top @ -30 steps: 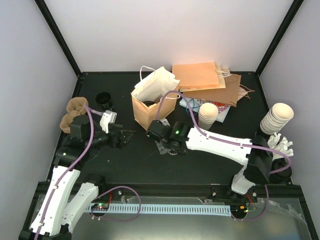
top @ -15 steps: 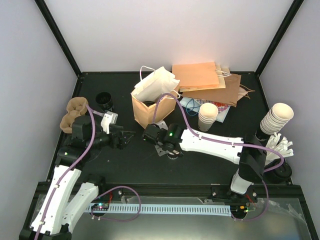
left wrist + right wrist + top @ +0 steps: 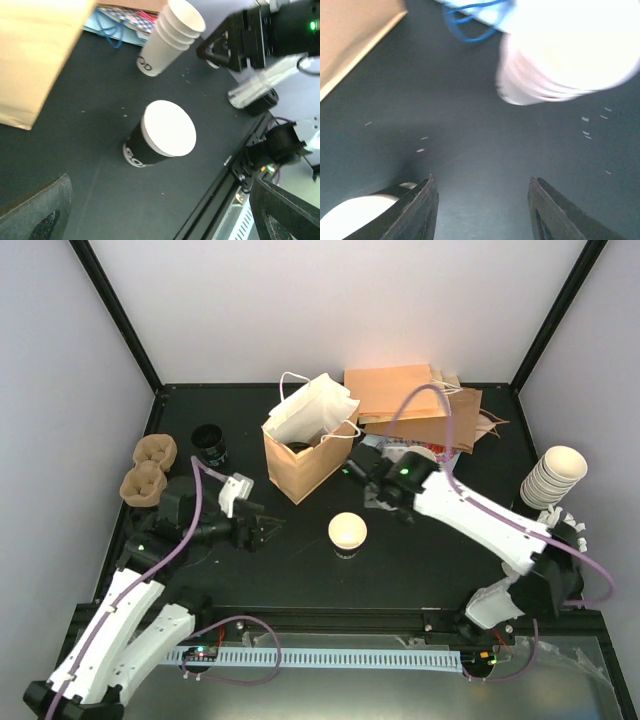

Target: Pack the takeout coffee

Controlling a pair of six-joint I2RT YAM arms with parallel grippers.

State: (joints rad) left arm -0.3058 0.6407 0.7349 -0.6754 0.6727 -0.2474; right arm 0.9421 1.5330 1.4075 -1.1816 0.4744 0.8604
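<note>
The takeout coffee [image 3: 347, 532] stands upright and alone mid-table. It is a black cup with white lettering and a flat white lid [image 3: 167, 135]. My right gripper [image 3: 372, 478] hangs behind and to the right of it, open, with nothing between its fingers [image 3: 481, 182]. The cup's lid [image 3: 355, 217] shows at the lower left of the right wrist view. My left gripper [image 3: 262, 532] is wide open to the left of the cup and points at it. Only bare table lies between its fingers [image 3: 160, 182]. An open brown paper bag [image 3: 300, 465] stands behind the cup.
A white bag [image 3: 312, 408] leans on the brown bag's mouth. Flat brown bags [image 3: 420, 400] lie at the back. Stacked white cups [image 3: 172, 35] stand right of the bag. A second white stack [image 3: 553, 477] is far right. Pulp carriers [image 3: 150, 468] and a black cup [image 3: 209, 443] are far left.
My right gripper has opened, lifted away from the coffee and drawn back to the right rear. The cup now stands free. My left gripper has shifted right toward it.
</note>
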